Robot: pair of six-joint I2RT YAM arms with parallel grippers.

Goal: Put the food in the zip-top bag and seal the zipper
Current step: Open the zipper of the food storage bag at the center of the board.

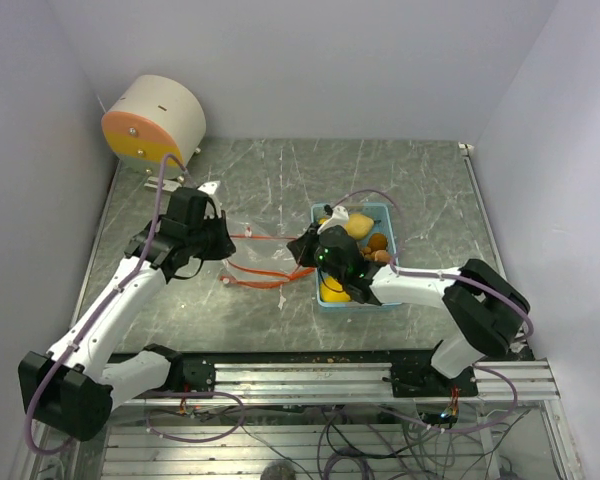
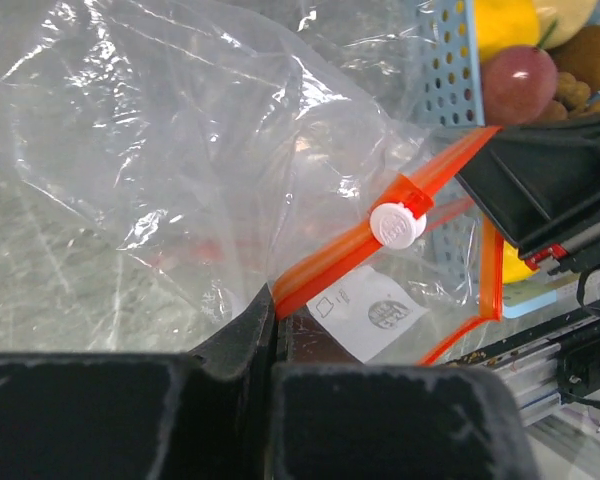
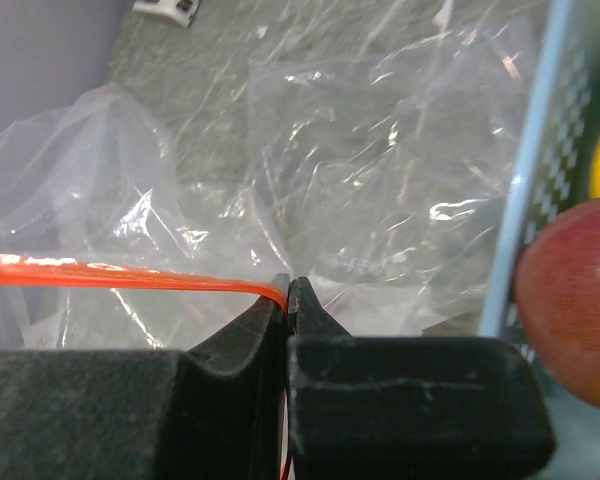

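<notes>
From above, you see the clear zip-top bag lying mid-worktop, its orange zipper stretched between your 2 grippers. The left gripper has the end toward the left edge. The right gripper has the end beside the light blue tray, right of centre, where a yellow fruit and a brown lump lie.

In your left wrist view, the left gripper is pinched together on the zipper, just short of the white slider. Beyond it, the tray holds a dark red apple and small brown balls.

In your right wrist view, the right gripper is clamped on the zipper; the apple sits just inside the tray wall.
</notes>
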